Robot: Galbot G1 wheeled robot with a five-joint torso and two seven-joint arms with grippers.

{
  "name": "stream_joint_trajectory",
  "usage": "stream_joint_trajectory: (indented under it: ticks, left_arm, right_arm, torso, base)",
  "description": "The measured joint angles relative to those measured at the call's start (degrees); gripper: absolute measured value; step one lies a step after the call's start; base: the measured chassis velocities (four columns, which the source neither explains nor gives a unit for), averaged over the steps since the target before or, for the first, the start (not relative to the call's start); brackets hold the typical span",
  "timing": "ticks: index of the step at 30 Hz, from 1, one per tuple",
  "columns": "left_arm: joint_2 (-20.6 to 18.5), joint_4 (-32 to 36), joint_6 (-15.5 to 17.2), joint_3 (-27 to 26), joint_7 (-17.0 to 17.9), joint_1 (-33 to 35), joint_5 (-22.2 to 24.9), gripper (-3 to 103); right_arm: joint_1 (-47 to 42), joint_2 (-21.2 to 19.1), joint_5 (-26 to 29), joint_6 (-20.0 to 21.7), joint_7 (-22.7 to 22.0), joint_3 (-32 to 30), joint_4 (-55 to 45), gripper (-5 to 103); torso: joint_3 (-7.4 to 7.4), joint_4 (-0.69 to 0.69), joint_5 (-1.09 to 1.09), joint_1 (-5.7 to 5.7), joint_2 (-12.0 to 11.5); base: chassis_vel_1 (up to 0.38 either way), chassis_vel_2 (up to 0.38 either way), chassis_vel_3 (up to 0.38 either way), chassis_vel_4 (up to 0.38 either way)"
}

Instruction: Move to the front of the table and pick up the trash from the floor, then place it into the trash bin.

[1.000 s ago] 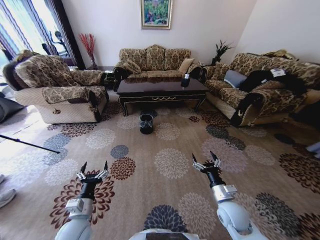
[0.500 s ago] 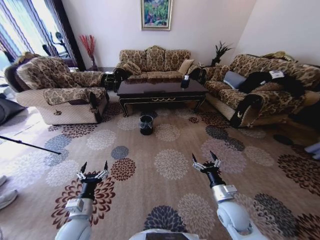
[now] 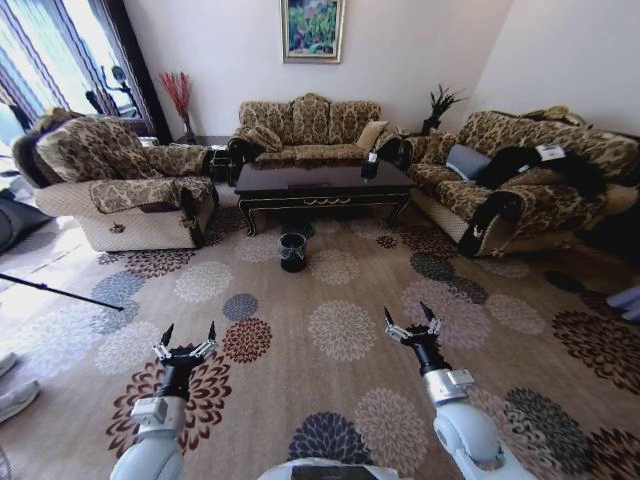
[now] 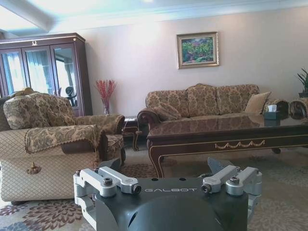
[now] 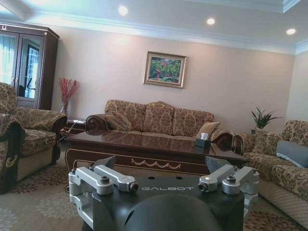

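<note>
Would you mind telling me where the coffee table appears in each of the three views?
Head view: the table stands centre, far off, before the long sofa.
Left wrist view: the table is right of centre.
Right wrist view: the table is central.
Shared landmark: the framed painting above the sofa.

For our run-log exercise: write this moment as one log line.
phase: approaching table | left gripper: open, empty | right gripper: open, empty | trash bin: on floor before table
</note>
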State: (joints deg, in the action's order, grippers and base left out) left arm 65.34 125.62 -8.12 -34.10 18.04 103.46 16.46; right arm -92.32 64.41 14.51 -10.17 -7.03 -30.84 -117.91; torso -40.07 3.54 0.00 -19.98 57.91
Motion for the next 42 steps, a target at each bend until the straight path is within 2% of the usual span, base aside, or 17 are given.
stream_joint_trajectory:
  ticks: [28,42]
  left_arm:
    - [0.0,0.0,0.0,0.0,0.0,-0.01,0.0,100]
    - [0.0,0.0,0.0,0.0,0.0,0.0,0.0,100]
  right_arm:
    - [0.0,0.0,0.0,0.0,0.0,0.0,0.0,100]
    - [0.0,0.0,0.0,0.0,0.0,0.0,0.0,100]
  torso:
    - [-4.62,0.0,0.0,-3.74,8.38]
    - [-4.92,0.0,0.0,-3.95,8.85]
  base:
    - [0.0,0.0,0.0,0.0]
    - [0.0,0.0,0.0,0.0]
